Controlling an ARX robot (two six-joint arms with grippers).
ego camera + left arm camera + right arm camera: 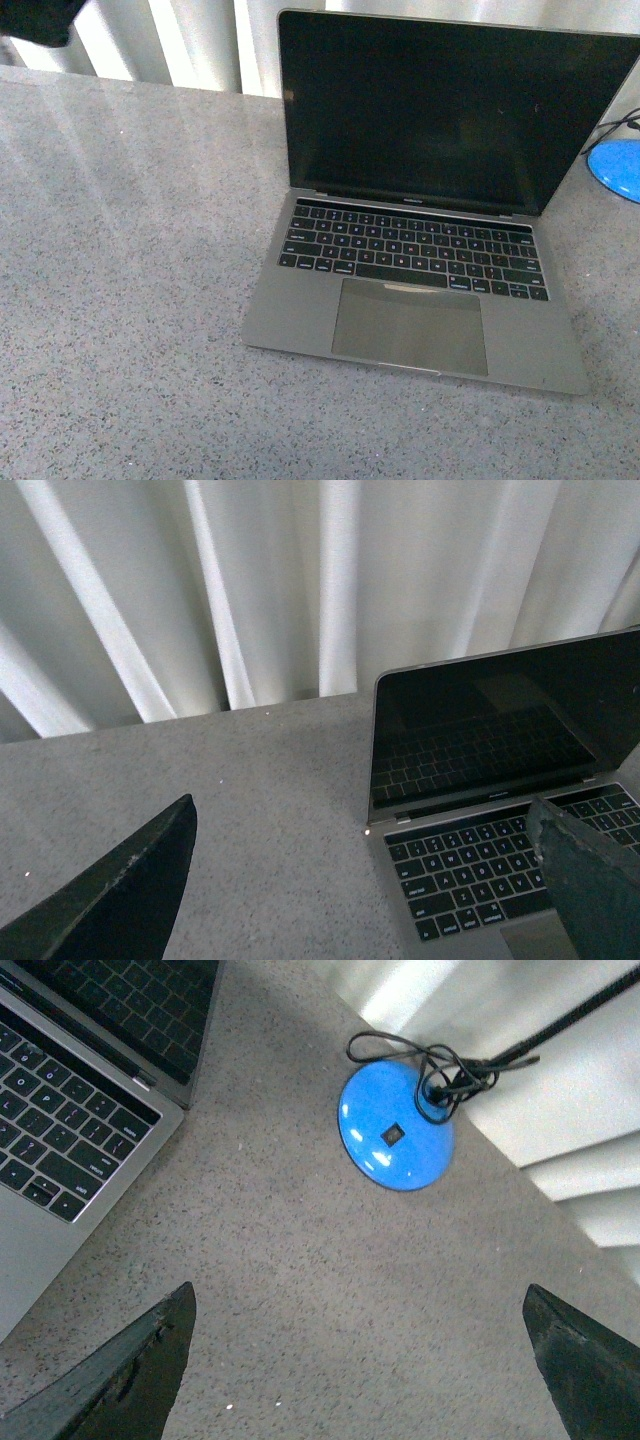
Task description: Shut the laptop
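The grey laptop [420, 250] stands open on the speckled grey table [120, 300], right of centre in the front view, with its black screen upright and its keys and trackpad facing me. Only a dark part of my left arm shows in the front view, at its top left corner. My left gripper [365, 890] is open beside the laptop [480, 810] at its left hinge corner, one dark finger [590, 880] in front of the keyboard. My right gripper [360, 1370] is open above bare table, just off the laptop's [70, 1110] right edge, holding nothing.
A blue round lamp base [395, 1128] with a coiled black cable sits on the table right of the laptop, seen also as the blue lamp base [618, 168] at the front view's right edge. White curtains [250, 590] hang behind the table's far edge.
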